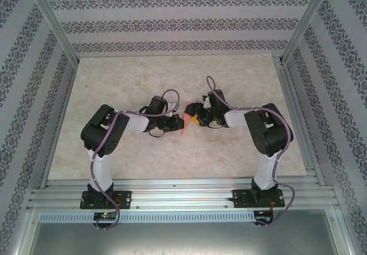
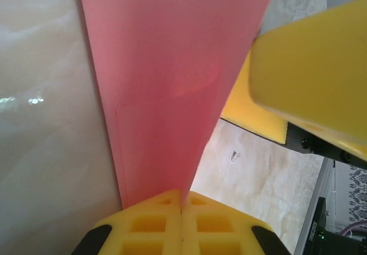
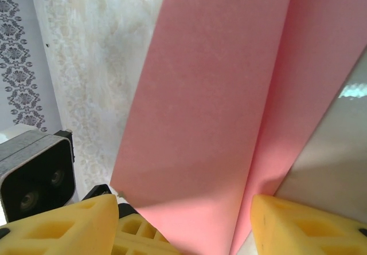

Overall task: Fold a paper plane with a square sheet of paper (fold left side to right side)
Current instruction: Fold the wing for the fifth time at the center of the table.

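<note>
The left tool (image 2: 182,209) was clenched on the narrow end of the pink paper (image 2: 172,66), its two yellow pads pressed together with the sheet pinched in the seam between them. From that pinch the paper widened away from the wrist camera and stood lifted off the marbled worktop (image 1: 172,77), held up between the two arms near the middle of the surface. Faint crease lines and overlapping layers showed in it, so some folding looked done: the paper already tapered like a dart, not a flat square. The right tool (image 3: 183,212) was released, its pads standing well apart with a long band of the paper running between them, neither pad plainly pressing it. Judged from this, the task was well under way but not finished. How many folds were left could not be told, and the paper had not yet been laid down as a finished plane
</note>
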